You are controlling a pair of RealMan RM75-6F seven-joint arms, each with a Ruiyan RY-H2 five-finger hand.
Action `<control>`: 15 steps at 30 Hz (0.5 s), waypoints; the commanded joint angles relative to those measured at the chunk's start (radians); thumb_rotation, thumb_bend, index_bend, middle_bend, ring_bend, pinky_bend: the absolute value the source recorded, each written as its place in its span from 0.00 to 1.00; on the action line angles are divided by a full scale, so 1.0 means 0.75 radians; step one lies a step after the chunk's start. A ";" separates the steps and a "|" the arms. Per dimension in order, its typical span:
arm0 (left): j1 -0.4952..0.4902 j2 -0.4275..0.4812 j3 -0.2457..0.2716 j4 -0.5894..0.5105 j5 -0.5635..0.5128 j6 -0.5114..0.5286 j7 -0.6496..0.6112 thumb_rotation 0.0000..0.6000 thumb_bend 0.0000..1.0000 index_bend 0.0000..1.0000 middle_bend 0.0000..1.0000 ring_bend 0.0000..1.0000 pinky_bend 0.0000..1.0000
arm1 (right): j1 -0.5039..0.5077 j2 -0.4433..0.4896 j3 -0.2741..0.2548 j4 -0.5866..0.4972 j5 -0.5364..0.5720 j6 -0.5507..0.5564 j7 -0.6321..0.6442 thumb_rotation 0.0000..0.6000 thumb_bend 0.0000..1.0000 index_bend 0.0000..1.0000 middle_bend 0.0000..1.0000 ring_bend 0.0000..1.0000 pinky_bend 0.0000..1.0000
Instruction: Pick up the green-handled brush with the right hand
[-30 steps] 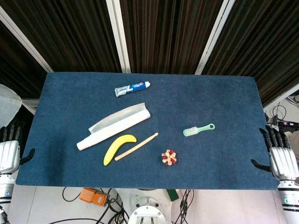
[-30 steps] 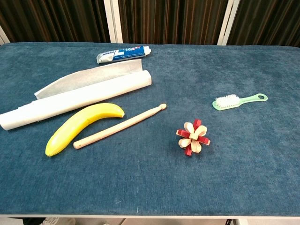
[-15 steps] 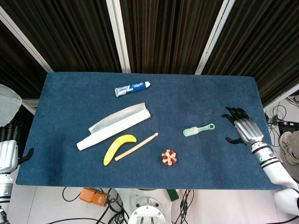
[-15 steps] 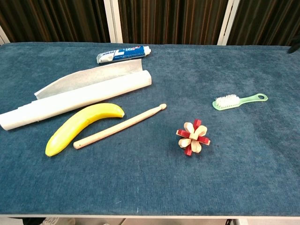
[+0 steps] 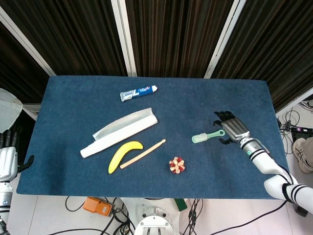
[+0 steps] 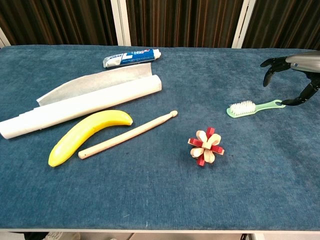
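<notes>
The green-handled brush (image 5: 208,135) (image 6: 254,107) lies flat on the blue table right of centre, white bristles up, its ring end pointing right. My right hand (image 5: 232,127) (image 6: 295,75) hovers over that ring end with fingers spread and curved downward, holding nothing. Its thumb tip comes down close to the handle's ring in the chest view; contact cannot be told. My left hand (image 5: 8,156) hangs off the table's left edge, fingers apart and empty; the chest view does not show it.
A red-and-cream wooden puzzle ball (image 5: 177,165) (image 6: 206,146) sits left and in front of the brush. Further left lie a wooden stick (image 6: 127,135), a banana (image 6: 87,133), a paper roll (image 6: 82,102) and a toothpaste tube (image 6: 131,57). The table's right edge (image 5: 274,127) is near the hand.
My right hand has moved in from the table's right edge, leftward over the cloth, to just above the brush's handle end. The left hand and all objects stay put.
</notes>
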 commanded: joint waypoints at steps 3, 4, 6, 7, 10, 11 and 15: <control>0.000 0.001 -0.001 -0.003 -0.005 -0.002 0.002 1.00 0.25 0.00 0.00 0.00 0.05 | 0.021 -0.050 -0.020 0.067 0.010 -0.016 0.025 1.00 0.49 0.42 0.07 0.00 0.00; 0.000 0.001 -0.001 -0.003 -0.004 -0.001 0.002 1.00 0.25 0.00 0.00 0.00 0.05 | 0.025 -0.058 -0.024 0.080 0.012 -0.020 0.026 1.00 0.50 0.43 0.07 0.00 0.00; 0.000 0.001 -0.001 -0.003 -0.004 -0.001 0.002 1.00 0.25 0.00 0.00 0.00 0.05 | 0.033 -0.076 -0.030 0.107 0.016 -0.029 0.031 1.00 0.50 0.44 0.07 0.00 0.00; 0.001 0.001 -0.001 -0.003 -0.004 -0.001 0.001 1.00 0.25 0.00 0.00 0.00 0.05 | 0.036 -0.085 -0.032 0.119 0.020 -0.035 0.035 1.00 0.50 0.45 0.07 0.00 0.00; 0.001 0.002 -0.001 -0.002 -0.004 0.000 -0.001 1.00 0.25 0.00 0.00 0.00 0.05 | 0.045 -0.110 -0.039 0.153 0.025 -0.044 0.047 1.00 0.51 0.47 0.07 0.00 0.00; 0.001 0.002 -0.001 -0.002 -0.004 -0.001 -0.001 1.00 0.25 0.00 0.00 0.00 0.05 | 0.049 -0.120 -0.043 0.165 0.025 -0.047 0.052 1.00 0.51 0.47 0.07 0.00 0.00; 0.000 0.003 -0.001 -0.003 -0.007 -0.004 -0.001 1.00 0.25 0.00 0.00 0.00 0.05 | 0.061 -0.148 -0.055 0.198 0.022 -0.053 0.071 1.00 0.51 0.48 0.07 0.00 0.00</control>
